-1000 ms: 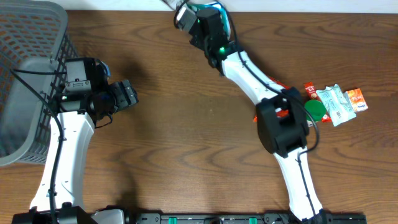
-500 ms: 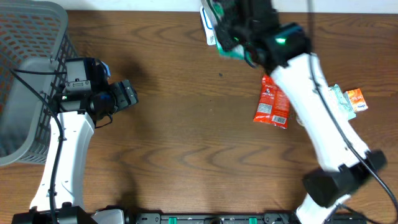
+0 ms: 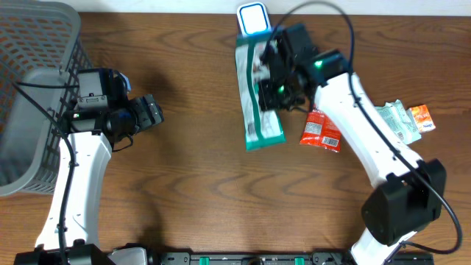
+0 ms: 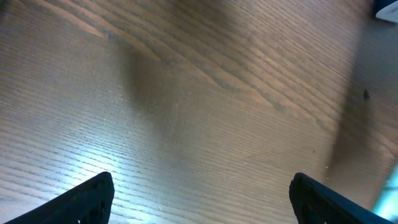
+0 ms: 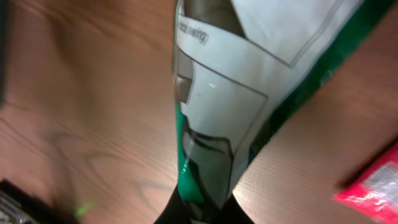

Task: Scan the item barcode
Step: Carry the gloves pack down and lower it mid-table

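right tool (image 3: pixel 274 87) is clamped on the green-and-white packet (image 3: pixel 257 96), gripping its right-hand edge about midway along. in the overhead view the packet runs lengthwise from the far edge of the surface (image 3: pixel 199 184) toward the middle. its upper end is just below a white, blue-edged device (image 3: pixel 252 18); whether they touch, cannot tell.

right wrist view: packet (image 5: pixel 214 106) fills the centre of frame, its white printed panel with dark outlines facing the camera and a green border down one side. dark fingers (image 5: pixel 202 214) are pinched on it at the bottom edge. no barcode readable here, print is blurred.

a red packet (image 3: pixel 321 129) lies flat just right of the held one. pale packets (image 3: pixel 396 121) and an orange packet (image 3: pixel 421 116) lie further right.

left tool (image 3: pixel 151 112) stands wide, holding nothing, over bare wood beside the grey basket (image 3: pixel 33 81). left wrist view: both fingers (image 4: pixel 87 199) far apart, only wood grain between.
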You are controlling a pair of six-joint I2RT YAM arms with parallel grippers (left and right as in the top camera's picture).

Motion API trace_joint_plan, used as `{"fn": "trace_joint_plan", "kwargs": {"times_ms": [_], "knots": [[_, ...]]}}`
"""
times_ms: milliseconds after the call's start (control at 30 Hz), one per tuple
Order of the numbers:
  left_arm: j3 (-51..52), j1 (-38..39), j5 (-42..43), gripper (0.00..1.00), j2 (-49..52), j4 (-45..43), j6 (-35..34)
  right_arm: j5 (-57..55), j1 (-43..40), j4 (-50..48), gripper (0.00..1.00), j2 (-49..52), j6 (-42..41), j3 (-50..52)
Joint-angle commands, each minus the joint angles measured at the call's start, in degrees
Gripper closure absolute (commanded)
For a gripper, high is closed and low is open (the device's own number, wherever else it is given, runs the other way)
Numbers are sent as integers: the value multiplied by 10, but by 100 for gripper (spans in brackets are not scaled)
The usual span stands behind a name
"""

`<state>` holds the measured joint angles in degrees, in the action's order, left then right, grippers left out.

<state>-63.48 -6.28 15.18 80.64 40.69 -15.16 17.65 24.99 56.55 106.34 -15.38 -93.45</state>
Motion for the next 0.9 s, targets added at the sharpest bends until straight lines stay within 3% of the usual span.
{"fn": "trace_joint_plan", "kwargs": {"times_ms": [0, 167, 333, 367, 433, 500, 667, 867], "knots": [[-9, -2, 7, 9, 4, 2, 5, 23, -3, -55, 99, 3, -54, 76], [-9, -2, 7, 9, 4, 2, 5, 9, -3, -156, 99, 3, -58, 169], [-9, -2, 7, 9, 4, 2, 5, -61, -3, -174, 94, 3, -58, 206], [-9, -2, 7, 9, 4, 2, 5, -71, -2, -179, 86, 3, -58, 213], [-9, -2, 7, 9, 4, 2, 5, -89, -2, -190, 55, 3, -58, 226], [-9, -2, 7, 9, 4, 2, 5, -104, -2, -199, 42, 3, -43, 236], [-9, -2, 7, 9, 4, 2, 5, -163, -2, -198, 45, 4, -37, 240], [-9, -2, 7, 9, 4, 2, 5, -220, -3, -206, 60, 6, -39, 257]]}}
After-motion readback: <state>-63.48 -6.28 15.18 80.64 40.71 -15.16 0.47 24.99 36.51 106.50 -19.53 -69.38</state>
